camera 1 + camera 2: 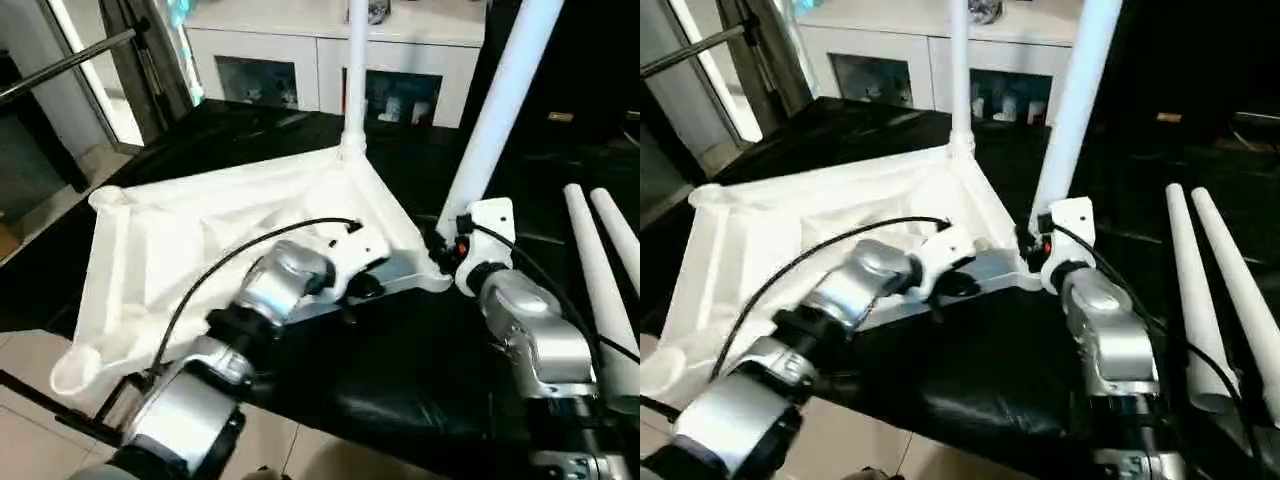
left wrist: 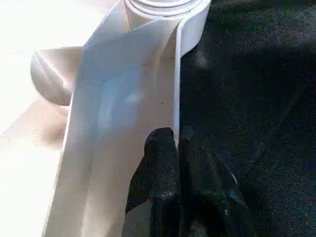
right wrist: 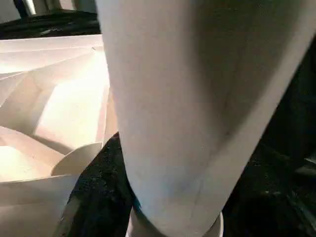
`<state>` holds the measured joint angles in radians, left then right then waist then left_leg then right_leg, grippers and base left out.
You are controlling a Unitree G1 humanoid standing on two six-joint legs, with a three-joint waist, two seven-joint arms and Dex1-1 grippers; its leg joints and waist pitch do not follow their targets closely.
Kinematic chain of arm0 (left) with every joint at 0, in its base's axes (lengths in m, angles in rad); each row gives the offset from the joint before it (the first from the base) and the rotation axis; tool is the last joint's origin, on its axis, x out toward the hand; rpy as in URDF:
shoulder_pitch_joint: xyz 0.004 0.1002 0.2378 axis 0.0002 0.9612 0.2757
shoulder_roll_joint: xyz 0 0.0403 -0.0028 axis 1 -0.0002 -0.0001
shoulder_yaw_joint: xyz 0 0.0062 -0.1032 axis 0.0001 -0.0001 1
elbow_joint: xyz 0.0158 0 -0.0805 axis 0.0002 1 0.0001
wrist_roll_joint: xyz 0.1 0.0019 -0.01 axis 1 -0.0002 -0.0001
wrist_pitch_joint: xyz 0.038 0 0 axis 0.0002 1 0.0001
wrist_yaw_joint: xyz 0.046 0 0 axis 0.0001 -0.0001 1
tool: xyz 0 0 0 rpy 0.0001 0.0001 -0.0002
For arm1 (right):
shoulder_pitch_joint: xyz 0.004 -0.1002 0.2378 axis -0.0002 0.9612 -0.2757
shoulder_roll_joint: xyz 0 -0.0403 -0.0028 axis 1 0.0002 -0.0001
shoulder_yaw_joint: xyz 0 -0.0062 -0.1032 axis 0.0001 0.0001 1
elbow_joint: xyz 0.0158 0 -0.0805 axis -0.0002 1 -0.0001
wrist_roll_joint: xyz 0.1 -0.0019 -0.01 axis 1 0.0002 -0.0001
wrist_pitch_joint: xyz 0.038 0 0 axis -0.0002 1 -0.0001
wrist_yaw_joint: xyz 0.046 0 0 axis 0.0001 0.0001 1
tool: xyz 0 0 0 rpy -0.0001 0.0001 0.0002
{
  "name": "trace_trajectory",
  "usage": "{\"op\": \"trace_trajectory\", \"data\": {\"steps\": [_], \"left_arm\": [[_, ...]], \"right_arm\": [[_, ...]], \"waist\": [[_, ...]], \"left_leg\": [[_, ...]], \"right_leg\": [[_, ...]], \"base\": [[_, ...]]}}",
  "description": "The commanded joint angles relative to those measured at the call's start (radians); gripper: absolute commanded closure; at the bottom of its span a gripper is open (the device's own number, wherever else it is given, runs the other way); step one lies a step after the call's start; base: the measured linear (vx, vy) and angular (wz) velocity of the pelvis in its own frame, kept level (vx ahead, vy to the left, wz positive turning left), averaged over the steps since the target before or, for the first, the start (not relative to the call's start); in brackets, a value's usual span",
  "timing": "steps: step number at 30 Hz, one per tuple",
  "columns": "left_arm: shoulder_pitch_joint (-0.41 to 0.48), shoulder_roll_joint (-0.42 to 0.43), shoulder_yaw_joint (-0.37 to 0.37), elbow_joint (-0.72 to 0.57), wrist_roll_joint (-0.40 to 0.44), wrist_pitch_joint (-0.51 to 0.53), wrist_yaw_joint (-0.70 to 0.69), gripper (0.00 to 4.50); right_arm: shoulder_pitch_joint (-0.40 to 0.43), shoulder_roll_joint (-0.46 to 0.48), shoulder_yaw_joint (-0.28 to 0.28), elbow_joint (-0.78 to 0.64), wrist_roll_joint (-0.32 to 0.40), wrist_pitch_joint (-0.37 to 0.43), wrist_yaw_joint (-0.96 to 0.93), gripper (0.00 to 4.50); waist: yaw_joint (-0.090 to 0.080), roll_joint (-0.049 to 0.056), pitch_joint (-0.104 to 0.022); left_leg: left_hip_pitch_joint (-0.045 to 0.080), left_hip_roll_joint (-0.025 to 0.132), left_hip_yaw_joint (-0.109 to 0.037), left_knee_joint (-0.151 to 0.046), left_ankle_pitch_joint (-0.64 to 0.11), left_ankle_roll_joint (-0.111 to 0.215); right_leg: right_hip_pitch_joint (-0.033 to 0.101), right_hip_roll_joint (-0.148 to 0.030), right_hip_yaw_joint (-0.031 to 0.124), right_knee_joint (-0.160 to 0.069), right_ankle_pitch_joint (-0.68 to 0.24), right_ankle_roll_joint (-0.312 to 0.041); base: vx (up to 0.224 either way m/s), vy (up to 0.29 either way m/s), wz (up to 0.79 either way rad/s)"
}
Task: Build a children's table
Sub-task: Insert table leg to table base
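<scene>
We see table top point(image 1: 200, 240) upside down on black counter point(image 1: 420, 370). Right claw point(image 1: 452, 250) grasps second leg point(image 1: 500, 110) low at near corner socket — long axis leaning, not plumb. Left claw point(image 2: 178, 148) clenched on rim beside it. One leg point(image 1: 354, 80) seated upright; two legs point(image 1: 605, 270) spare at right.

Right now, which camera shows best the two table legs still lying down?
The right eye view: both loose legs lie side by side along their length, right of the right arm. The left eye view cuts them at its edge. The right wrist view has the leg standing in its socket instead.
</scene>
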<state>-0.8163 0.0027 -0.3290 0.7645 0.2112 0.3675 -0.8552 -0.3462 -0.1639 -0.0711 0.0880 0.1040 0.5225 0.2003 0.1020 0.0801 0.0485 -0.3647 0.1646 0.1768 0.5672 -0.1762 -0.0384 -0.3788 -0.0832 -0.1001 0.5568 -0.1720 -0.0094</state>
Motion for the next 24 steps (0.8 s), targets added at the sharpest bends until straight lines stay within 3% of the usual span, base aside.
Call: {"op": "trace_trajectory", "data": {"steps": [1, 12, 15, 24], "left_arm": [[-0.053, -0.042, 0.005, -0.028, -0.005, -0.015, 0.079, 4.50], [-0.052, -0.031, 0.008, -0.042, -0.008, -0.006, 0.073, 4.50], [-0.051, -0.026, 0.005, -0.045, -0.010, -0.014, 0.063, 4.50], [-0.035, 0.002, -0.006, -0.080, -0.028, -0.056, -0.011, 4.50]], "right_arm": [[0.056, 0.074, 0.085, 0.093, 0.034, 0.128, 0.035, 2.61], [0.028, 0.074, 0.095, 0.101, 0.015, 0.165, 0.027, 2.61], [0.022, 0.078, 0.078, 0.097, 0.031, 0.165, 0.044, 1.91], [0.000, 0.052, 0.057, 0.062, 0.068, 0.150, 0.120, 1.11]], "waist": [[-0.001, -0.007, -0.042], [-0.004, -0.015, -0.043], [-0.005, -0.013, -0.044], [-0.008, -0.013, -0.048]], "left_leg": [[0.017, 0.062, -0.043, -0.083, -0.404, 0.008], [0.018, 0.057, -0.042, -0.082, -0.410, 0.012], [0.019, 0.058, -0.043, -0.083, -0.413, 0.010], [0.010, 0.060, -0.041, -0.084, -0.367, 0.023]], "right_leg": [[0.020, -0.088, 0.048, -0.102, -0.531, -0.074], [0.016, -0.092, 0.047, -0.109, -0.578, -0.056], [0.016, -0.091, 0.047, -0.108, -0.576, -0.055], [0.023, -0.093, 0.050, -0.100, -0.510, -0.074]], "base": [[0.000, 0.000, 0.00], [0.000, 0.000, 0.00], [0.000, 0.000, 0.00], [0.000, 0.000, 0.00]]}}
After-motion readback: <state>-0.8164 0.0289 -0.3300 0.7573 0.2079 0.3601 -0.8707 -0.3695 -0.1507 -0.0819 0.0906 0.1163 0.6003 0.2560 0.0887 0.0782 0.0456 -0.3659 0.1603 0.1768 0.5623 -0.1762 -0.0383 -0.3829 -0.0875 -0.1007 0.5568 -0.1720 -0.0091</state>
